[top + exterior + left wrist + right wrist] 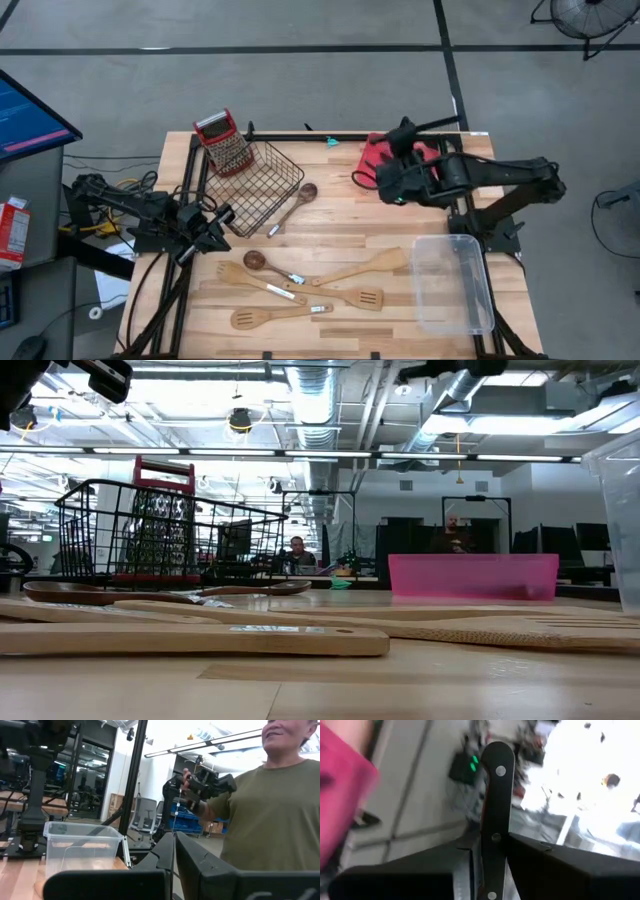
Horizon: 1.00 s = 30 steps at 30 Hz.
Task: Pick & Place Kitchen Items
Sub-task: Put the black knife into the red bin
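Right pincer (492, 850) clamped on black-handled knife (495, 795) near red tray (378, 152), left pincer (205, 232) shut, idle; thin grip w/ riveted handle, may pivot or slip onto worktop (350, 240).

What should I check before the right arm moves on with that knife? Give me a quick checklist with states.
1. Right hand shut on the black-handled knife: ok; the riveted handle sits clamped between the fingers.
2. Knife blade clear of the red tray: cannot tell; the arm hides the blade from above.
3. Left hand out of the way: ok; shut, parked at the table's left edge beside the wire basket.
4. Clear plastic bin free: ok; nothing visible inside.
5. Wooden utensils undisturbed: ok; lying flat mid-table.
6. Person near the table: not ok; standing close in the left wrist view.
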Motion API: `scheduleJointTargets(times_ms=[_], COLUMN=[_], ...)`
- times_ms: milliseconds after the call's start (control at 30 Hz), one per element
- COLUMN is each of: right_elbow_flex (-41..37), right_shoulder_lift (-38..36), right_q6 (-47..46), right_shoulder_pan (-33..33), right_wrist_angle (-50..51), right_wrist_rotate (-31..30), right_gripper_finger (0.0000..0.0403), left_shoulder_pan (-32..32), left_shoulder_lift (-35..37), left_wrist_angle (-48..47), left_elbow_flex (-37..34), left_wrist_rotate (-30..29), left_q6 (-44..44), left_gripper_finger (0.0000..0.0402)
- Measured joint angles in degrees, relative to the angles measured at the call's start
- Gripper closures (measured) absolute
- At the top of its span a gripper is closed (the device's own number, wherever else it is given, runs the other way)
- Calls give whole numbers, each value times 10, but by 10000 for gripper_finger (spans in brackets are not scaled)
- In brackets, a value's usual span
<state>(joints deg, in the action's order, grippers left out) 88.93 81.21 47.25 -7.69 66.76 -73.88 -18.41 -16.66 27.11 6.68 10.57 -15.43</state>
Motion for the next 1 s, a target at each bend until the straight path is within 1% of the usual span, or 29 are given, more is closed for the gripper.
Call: scheduleJointTargets(times_ms=[167, 200, 400, 500, 600, 700, 833, 933, 1000], right_elbow_flex=[1, 2, 40, 79, 134, 199, 290, 355, 395], right_shoulder_lift=[5, 5, 5, 5, 5, 5, 5, 4, 4], right_q6=[13, 13, 13, 13, 9, 7, 7, 5, -4], right_shoulder_pan=[28, 32, 37, 36, 22, 0, -40, -75, -99], right_wrist_angle=[39, 51, 88, 102, 105, 100, 47, -18, -64], right_wrist_rotate=[-71, -77, -88, -94, -95, -83, -62, -26, 16], right_gripper_finger=[327, 327, 327, 327, 327, 327, 327, 327, 327], left_shoulder_pan=[0, 0, 0, 0, 0, 0, 0, 0, 0], left_shoulder_lift=[0, 0, 0, 0, 0, 0, 0, 0, 0], left_wrist_angle=[0, 0, 0, 0, 0, 0, 0, 0, 0], left_elbow_flex=[0, 0, 0, 0, 0, 0, 0, 0, 0], left_wrist_rotate=[0, 0, 0, 0, 0, 0, 0, 0, 0], left_q6=[0, 0, 0, 0, 0, 0, 0, 0, 0], left_gripper_finger=[399, 399, 399, 399, 399, 399, 399, 399, 399])
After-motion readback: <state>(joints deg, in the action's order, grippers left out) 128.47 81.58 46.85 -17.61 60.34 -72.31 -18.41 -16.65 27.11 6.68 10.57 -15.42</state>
